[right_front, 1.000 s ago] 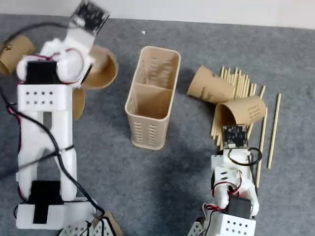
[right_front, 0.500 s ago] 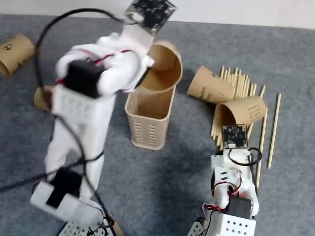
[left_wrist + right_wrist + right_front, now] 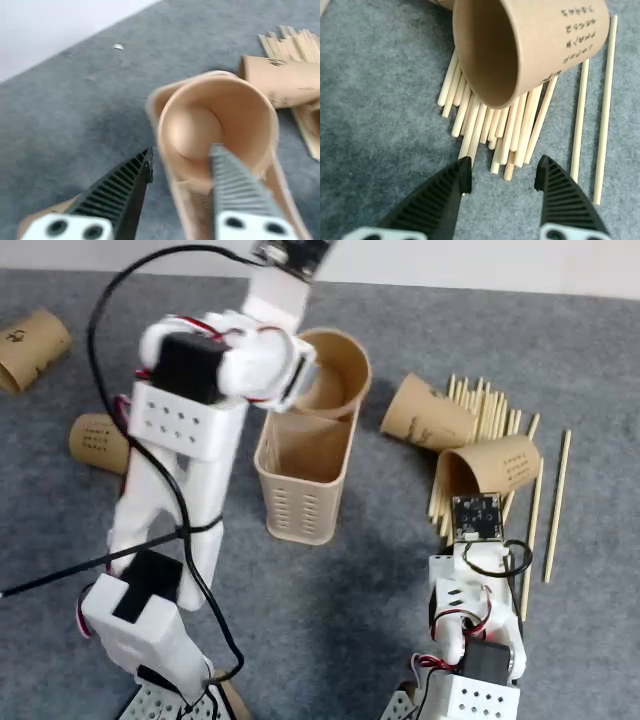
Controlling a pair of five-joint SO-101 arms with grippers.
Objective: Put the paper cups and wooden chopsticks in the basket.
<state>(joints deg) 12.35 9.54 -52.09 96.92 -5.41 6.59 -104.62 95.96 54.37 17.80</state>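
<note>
Now the left claw (image 3: 182,155) is dropping off a paper cup (image 3: 200,125) at the basket (image 3: 296,502). The cup is standing mouth up in the far end of the basket, and its rim is sticking out above the basket's edge. The left claw is hanging right over it with its fingers spread wide. One finger is reaching over the cup's mouth and the other is sitting just outside the cup's wall. So it looks like the claw is not squeezing the cup at all.

I am guessing this step is almost done. Next, the left claw is going to need to lift straight up, so it is not knocking the cup over. Then it could be going for the lying cup (image 3: 98,440) on the table beside its arm.

The right claw (image 3: 504,175) is hanging partly open with nothing in it. It is sitting just above the near ends of the chopsticks (image 3: 490,130). A tipped cup (image 3: 530,45) is lying on top of those sticks, and its mouth is facing the claw.
</note>
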